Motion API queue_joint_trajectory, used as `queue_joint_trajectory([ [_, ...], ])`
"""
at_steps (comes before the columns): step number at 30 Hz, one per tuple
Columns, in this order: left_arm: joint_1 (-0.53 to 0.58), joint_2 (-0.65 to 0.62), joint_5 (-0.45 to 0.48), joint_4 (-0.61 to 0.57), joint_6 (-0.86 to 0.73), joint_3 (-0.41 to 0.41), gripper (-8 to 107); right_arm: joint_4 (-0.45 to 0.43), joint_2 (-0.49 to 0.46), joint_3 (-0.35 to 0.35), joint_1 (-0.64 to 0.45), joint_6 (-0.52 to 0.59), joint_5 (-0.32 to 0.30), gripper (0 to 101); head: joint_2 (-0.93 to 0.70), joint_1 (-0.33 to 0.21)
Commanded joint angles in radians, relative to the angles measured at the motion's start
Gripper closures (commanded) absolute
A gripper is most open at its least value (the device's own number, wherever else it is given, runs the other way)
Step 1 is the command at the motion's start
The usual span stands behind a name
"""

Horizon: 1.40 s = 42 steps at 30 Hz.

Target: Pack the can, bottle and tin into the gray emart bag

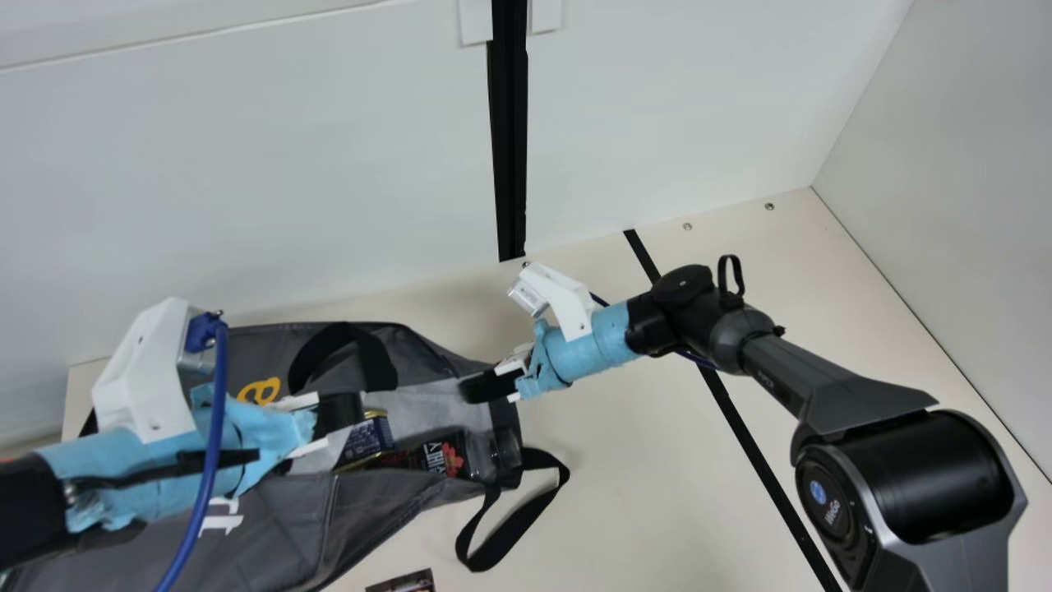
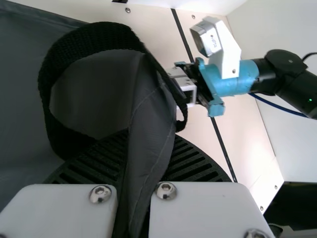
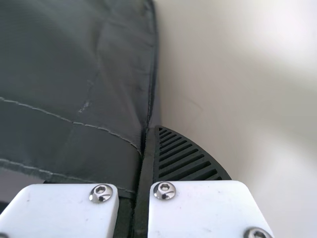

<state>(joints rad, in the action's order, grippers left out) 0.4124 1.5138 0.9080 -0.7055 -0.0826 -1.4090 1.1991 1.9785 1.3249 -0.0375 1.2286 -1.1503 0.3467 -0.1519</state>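
Observation:
The gray bag [image 1: 329,526] lies on its side, its mouth facing right. Inside the opening are a blue-labelled can or tin [image 1: 367,437] with a golden rim and a dark bottle [image 1: 444,457] with a red flower on its label. My left gripper [image 1: 339,411] is at the opening's left part, shut on the bag's fabric; in the left wrist view, a gray fold [image 2: 151,144] runs between the fingers of the left gripper [image 2: 133,173]. My right gripper [image 1: 485,386] is shut on the bag's rim at the mouth; in the right wrist view, the hem [image 3: 114,153] enters the right gripper [image 3: 141,173].
A black strap loop [image 1: 514,526] hangs from the mouth onto the cream table [image 1: 641,460]. Another handle [image 1: 341,349] arches over the bag's far side. A small dark printed item [image 1: 404,582] lies at the main view's bottom edge. White walls stand behind and at the right.

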Motion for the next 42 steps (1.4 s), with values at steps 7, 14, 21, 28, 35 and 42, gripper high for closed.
queue_joint_trajectory([
  [7, 0.026, 0.03, -0.036, -0.013, 0.003, -0.051, 89, 0.067, -0.032, -0.017, -0.032, -0.03, -0.07, 101, 0.002, -0.023],
  [14, 0.049, 0.065, -0.05, -0.012, 0.001, -0.116, 89, 0.147, -0.08, -0.059, -0.01, -0.042, -0.07, 101, 0.002, -0.023],
  [21, 0.064, 0.098, -0.045, -0.018, -0.02, -0.177, 89, 0.209, -0.142, -0.08, 0.007, -0.066, -0.07, 101, 0.002, -0.023],
  [28, 0.06, 0.114, -0.026, -0.034, -0.055, -0.221, 89, 0.246, -0.201, -0.09, 0.003, -0.099, -0.07, 101, 0.002, -0.023],
  [35, 0.052, 0.114, -0.013, -0.045, -0.086, -0.251, 89, 0.268, -0.258, -0.093, -0.006, -0.128, -0.07, 101, 0.002, -0.023],
  [42, 0.043, 0.103, -0.006, -0.052, -0.109, -0.274, 89, 0.294, -0.318, -0.082, -0.015, -0.17, -0.07, 101, 0.002, -0.023],
])
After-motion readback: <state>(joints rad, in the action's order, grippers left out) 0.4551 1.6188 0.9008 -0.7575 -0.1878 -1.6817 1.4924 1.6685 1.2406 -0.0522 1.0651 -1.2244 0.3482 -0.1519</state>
